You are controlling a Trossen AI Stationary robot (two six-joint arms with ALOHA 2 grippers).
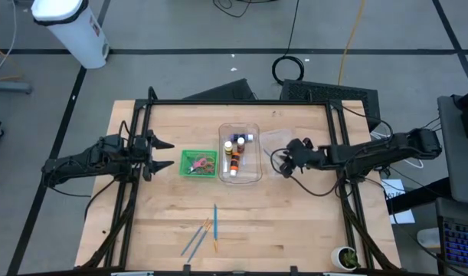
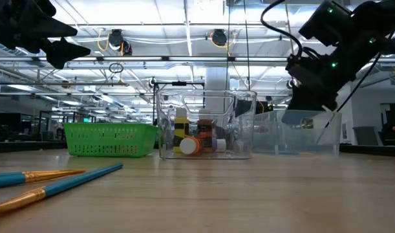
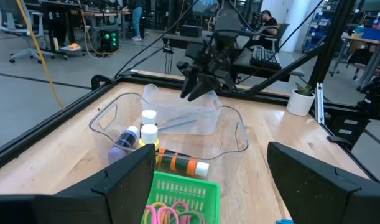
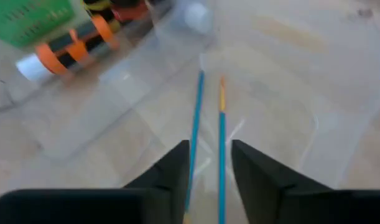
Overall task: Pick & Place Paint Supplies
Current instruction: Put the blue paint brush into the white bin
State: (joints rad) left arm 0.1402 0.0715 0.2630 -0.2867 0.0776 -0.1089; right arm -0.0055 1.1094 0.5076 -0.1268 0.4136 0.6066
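Note:
My right gripper [image 1: 289, 159] hangs open over a low clear tray [image 1: 278, 147] just right of the clear box [image 1: 240, 152], pointing slantwise down. Two thin blue brushes [image 4: 196, 118] lie side by side in that tray, their handles running up between my fingers; the gap is far wider than either brush. The clear box holds several small paint bottles [image 1: 235, 157], one orange-and-black bottle [image 4: 71, 43] on its side. A green basket [image 1: 198, 164] holds pink and orange scissors [image 3: 168, 213]. My left gripper [image 1: 163, 153] waits open, level, at the table's left.
More blue brushes with orange tips [image 1: 205, 230] lie loose on the wood near the table's front edge, also close to the low camera [image 2: 55, 181]. A black frame [image 1: 241, 102] rims the table. Bare wood lies between the containers and those brushes.

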